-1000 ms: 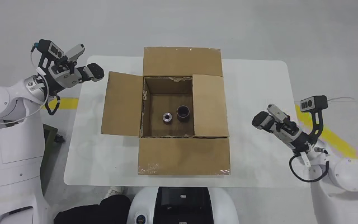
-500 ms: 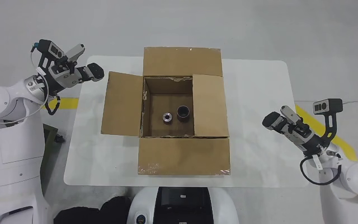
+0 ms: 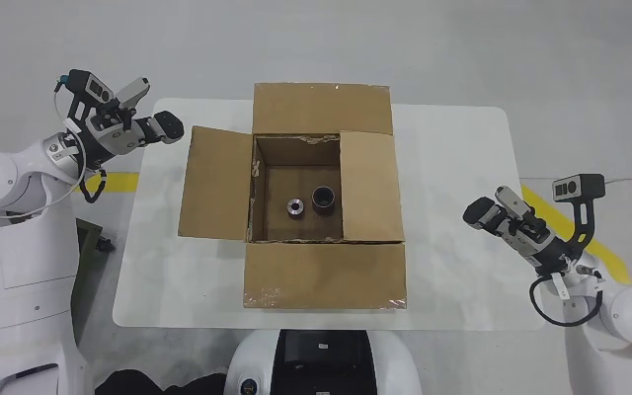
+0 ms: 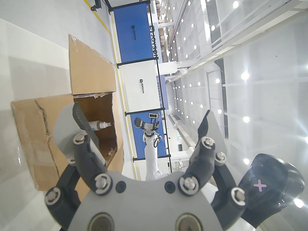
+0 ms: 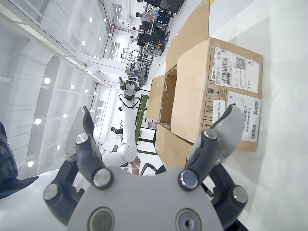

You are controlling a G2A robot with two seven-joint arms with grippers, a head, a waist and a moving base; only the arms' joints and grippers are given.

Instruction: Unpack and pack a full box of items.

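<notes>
**Grippers spread wide, either side of the open box**

The left gripper hangs off the table's far-left corner with its fingers set wide apart and nothing between them; its wrist view shows the same gap. The right gripper sits over the table's right edge, well apart from the box, with its fingers likewise parted and bare.

The table is white with rounded corners and stands on a pale grey floor crossed by a yellow line. Around it is a large hall with rows of round ceiling lights and blue and white partition panels.

The box sits mid-table with its mouth upward and its long axis running left to right. Its far, left and near flaps are spread outward. The right flap lies folded over the right half of the opening. On the box floor a small metal ring lies just left of a dark cylinder. The left wrist view shows a white spray bottle inside, apparently upright with its nozzle upward.
</notes>
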